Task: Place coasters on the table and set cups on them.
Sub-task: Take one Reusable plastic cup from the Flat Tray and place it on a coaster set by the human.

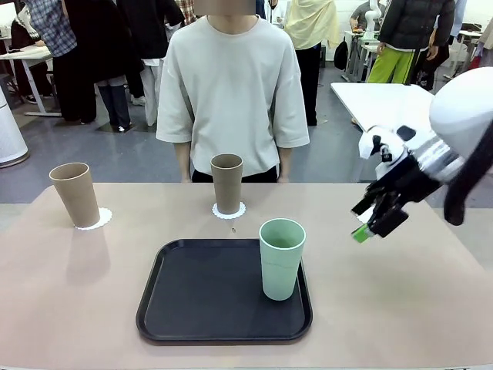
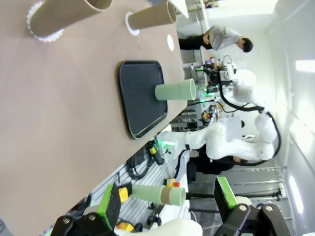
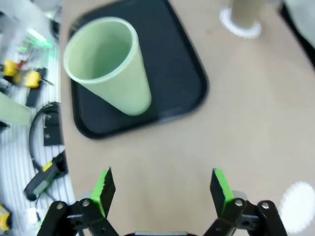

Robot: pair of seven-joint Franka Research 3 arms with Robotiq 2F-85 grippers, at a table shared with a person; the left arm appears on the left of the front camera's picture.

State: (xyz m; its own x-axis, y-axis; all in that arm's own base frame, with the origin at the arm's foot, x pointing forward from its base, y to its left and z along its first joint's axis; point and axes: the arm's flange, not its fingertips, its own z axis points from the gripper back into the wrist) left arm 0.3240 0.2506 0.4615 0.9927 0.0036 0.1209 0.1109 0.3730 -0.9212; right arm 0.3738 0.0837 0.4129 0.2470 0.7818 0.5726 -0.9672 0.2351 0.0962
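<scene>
**Nearly laid: two cups on coasters, the mint cup on the tray**

Across the beige table (image 1: pixel 400 293) two tan cups stood upright on scalloped white coasters. The left tan cup (image 1: pixel 75 193) sat on the left coaster (image 1: pixel 96 220) near the table's far left. The middle tan cup (image 1: pixel 226 183) sat on the middle coaster (image 1: pixel 229 210), just in front of the person (image 1: pixel 231 85) standing at the far side.

The mint cup (image 1: pixel 280 258) stood upright on the black tray (image 1: pixel 192 308), in the tray's right part and close to its right rim. The tray lay on the near middle of the table.

To the right of the tray, the right gripper (image 1: pixel 362 222) hung above the tabletop with its fingers apart and nothing between them. Its own camera showed the same spread of green pads over bare table. There the third coaster (image 3: pixel 298 199) lay with no cup on it, just beside one finger, and the mint cup stood well ahead on the tray.

The left gripper (image 2: pixel 166 201) was seen in its wrist view, fingers wide apart and holding nothing. The table, tray and all three cups lay farther off in that view.
</scene>
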